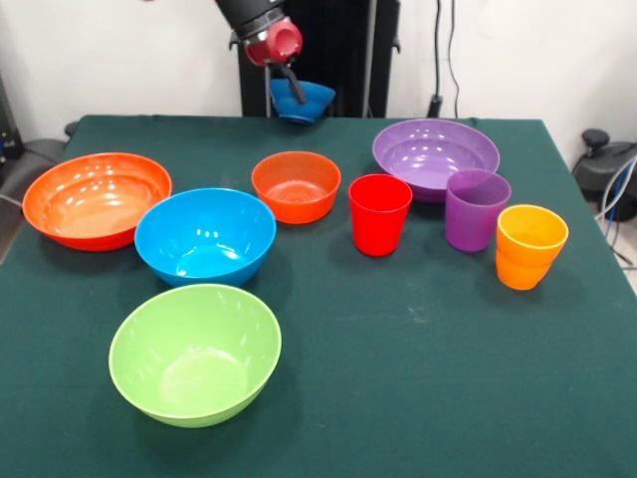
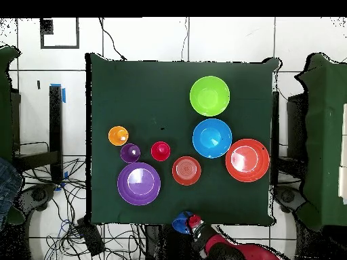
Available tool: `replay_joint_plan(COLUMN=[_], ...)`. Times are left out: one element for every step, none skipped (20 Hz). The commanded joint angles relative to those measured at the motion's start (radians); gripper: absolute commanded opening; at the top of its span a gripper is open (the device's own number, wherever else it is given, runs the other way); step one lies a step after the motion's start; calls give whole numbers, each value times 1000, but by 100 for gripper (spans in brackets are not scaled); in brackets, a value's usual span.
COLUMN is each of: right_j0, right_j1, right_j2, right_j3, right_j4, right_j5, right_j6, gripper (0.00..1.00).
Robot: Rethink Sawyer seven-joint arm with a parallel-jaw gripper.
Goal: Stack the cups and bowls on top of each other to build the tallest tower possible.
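Now | hand [image 1: 291,88] pinching rim of small glossy dk-blue bowl [image 1: 304,101] | lifted off green cloth table [image 1: 418,329]

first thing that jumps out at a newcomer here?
The gripper holding the small dark blue bowl in the air over the table's far edge in the front view. Next, the bright scatter on the green table: lime green bowl nearest the camera, light blue bowl behind it, and the red, purple and orange cups in a row to the right.
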Motion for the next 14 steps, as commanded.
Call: replay_joint_plan(right_j0=[-21, -36, -50, -61, -92, -109, -149, -174, -217, -243, -283, -302, -336, -353], right_j1=[-57, -60, -64, -63, -62, -63, -65, -67, -68, -68, -64, -62, -54, -48], right_j2=[-26, -10, 6, 17, 48, 67, 107, 132, 176, 202, 242, 261, 295, 311], right_j3=[-178, -178, -179, -179, -178, -175, -168, -163, -155, -151, -147, -147, -151, -152], right_j4=[-76, -73, -70, -69, -64, -60, -49, -37, -16, -4, 18, 27, 46, 53], right_j5=[-9, 5, 18, 29, 52, 68, 102, 126, 166, 190, 230, 251, 286, 299], right_j6=[-28, -31, -34, -38, -50, -60, -81, -95, -119, -135, -161, -175, -198, -205], gripper=[0, 0, 0, 0, 0, 0, 0, 0, 0, 0, 0, 0, 0, 0])
